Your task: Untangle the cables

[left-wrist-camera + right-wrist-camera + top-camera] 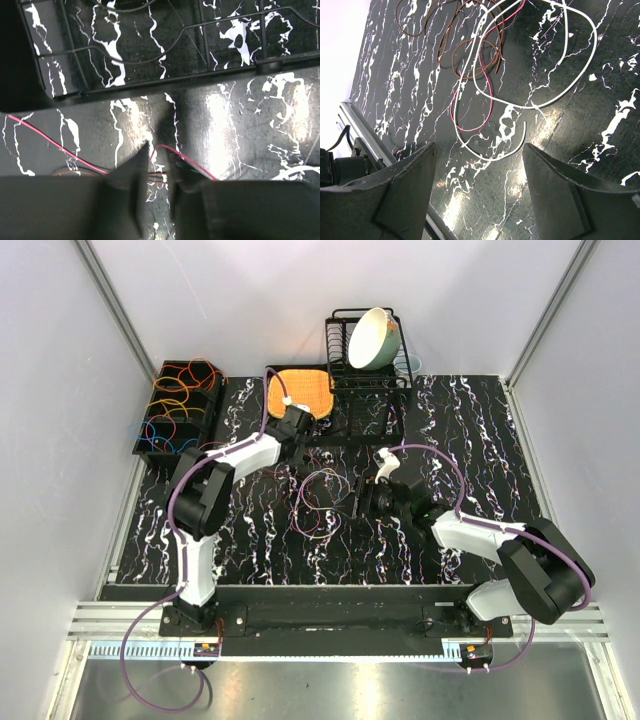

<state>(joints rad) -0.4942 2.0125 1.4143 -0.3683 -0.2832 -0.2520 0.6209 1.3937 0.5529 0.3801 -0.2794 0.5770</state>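
Note:
A loose tangle of cables (320, 502) lies mid-table between my grippers. The right wrist view shows its brown loops (470, 57), a pink loop (470, 127) and a white cable (540, 102) crossing one another. My right gripper (365, 498) (478, 146) hovers open just right of the tangle, nothing between its fingers. My left gripper (293, 425) (160, 152) is low on the table beside the dish rack base. Its jaws are narrowed to a slim gap; brown wires (159, 176) cross that gap and a pink cable (60, 146) arcs past the tips.
A black bin (150, 440) at the back left holds several coloured cable loops (180, 405). A black wire dish rack (365, 370) with a tilted bowl (372, 337) stands at the back, an orange pad (300, 392) beside it. Grey walls enclose the table.

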